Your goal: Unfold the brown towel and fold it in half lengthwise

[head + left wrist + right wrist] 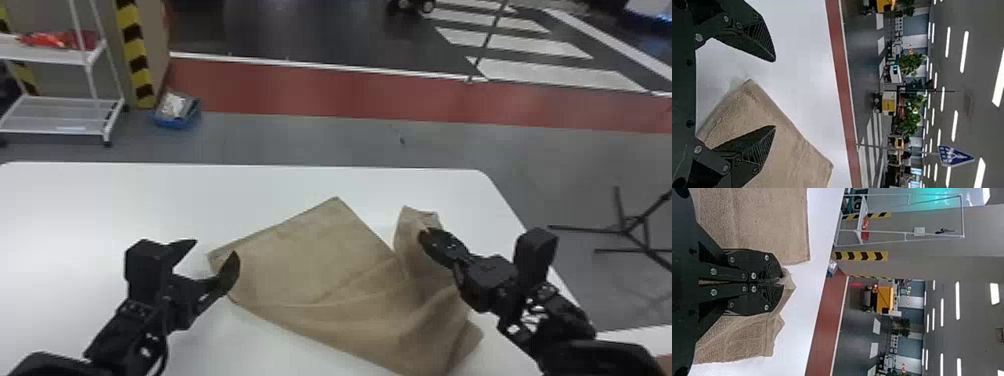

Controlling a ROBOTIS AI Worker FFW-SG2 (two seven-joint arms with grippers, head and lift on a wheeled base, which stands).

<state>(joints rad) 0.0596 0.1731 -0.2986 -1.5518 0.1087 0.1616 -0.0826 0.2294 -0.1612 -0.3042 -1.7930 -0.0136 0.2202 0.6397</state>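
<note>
One brown towel (pixel 310 250) is lying on one white counter (pixel 100 210), with wrinkles running through its right part. The left pincer (pixel 215 249) is hanging wide open by the towel's left corner, holding nothing. The right pincer (pixel 428 238), making two, is squeezing shut on a pinch of towel. Past the counter, one white rack (pixel 60 115) and one blue bin (pixel 175 123) are sitting on the gray floor (pixel 280 140). One red stripe (pixel 310 92) is running across, and one black stand (pixel 631 231) is standing off to the right.
</note>
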